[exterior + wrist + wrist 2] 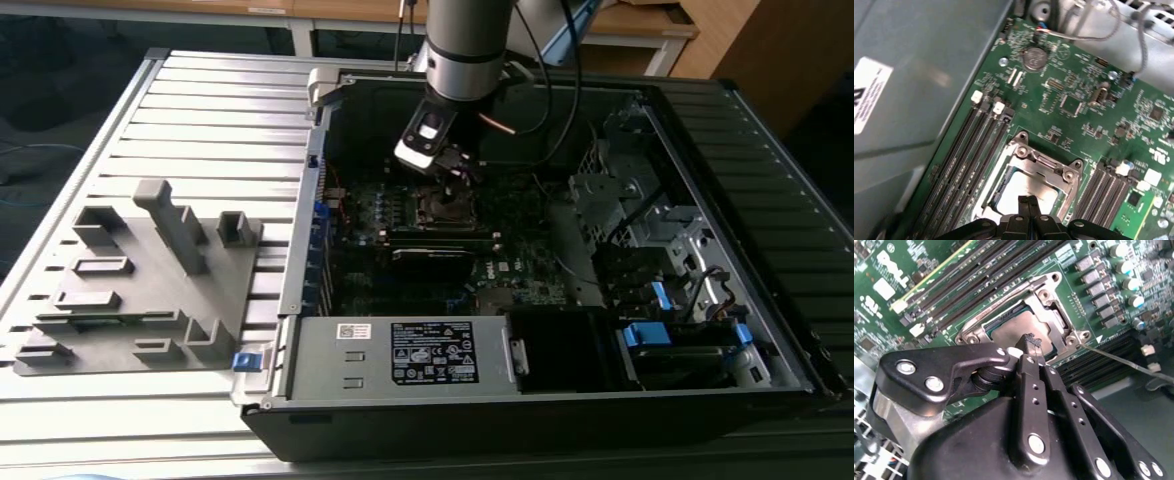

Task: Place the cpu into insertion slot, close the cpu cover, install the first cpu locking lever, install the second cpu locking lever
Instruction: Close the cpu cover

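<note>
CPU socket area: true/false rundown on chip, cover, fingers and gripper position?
1. The cpu sits in the insertion slot. True.
2. The fingers are spread wide. False: they are pressed together and hold nothing.
3. The cpu cover lies flat around the chip. True.
4. The gripper hangs outside the computer case. False: it is inside the case, just above the slot.
</note>
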Tool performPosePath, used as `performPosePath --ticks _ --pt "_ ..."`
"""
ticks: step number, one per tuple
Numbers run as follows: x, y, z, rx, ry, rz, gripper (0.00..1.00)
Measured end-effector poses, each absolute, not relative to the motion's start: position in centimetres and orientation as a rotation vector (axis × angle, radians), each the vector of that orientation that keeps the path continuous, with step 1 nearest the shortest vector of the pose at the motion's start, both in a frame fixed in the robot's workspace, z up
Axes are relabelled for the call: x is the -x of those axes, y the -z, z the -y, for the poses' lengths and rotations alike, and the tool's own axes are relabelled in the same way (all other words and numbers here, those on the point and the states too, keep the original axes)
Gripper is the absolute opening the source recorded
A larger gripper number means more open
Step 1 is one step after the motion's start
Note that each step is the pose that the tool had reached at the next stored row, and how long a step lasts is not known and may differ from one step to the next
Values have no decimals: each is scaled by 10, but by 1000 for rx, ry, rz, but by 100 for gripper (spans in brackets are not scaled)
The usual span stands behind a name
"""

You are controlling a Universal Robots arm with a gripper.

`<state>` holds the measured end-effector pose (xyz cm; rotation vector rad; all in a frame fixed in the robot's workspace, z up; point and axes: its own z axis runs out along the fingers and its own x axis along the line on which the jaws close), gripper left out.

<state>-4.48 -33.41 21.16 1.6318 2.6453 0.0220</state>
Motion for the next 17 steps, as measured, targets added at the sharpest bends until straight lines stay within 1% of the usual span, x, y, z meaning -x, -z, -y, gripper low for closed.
performPosePath --ticks 11,17 --pt "45 -212 334 -1556 -24 -2691 11" --pt "45 -211 334 -1419 -26 -2767 11"
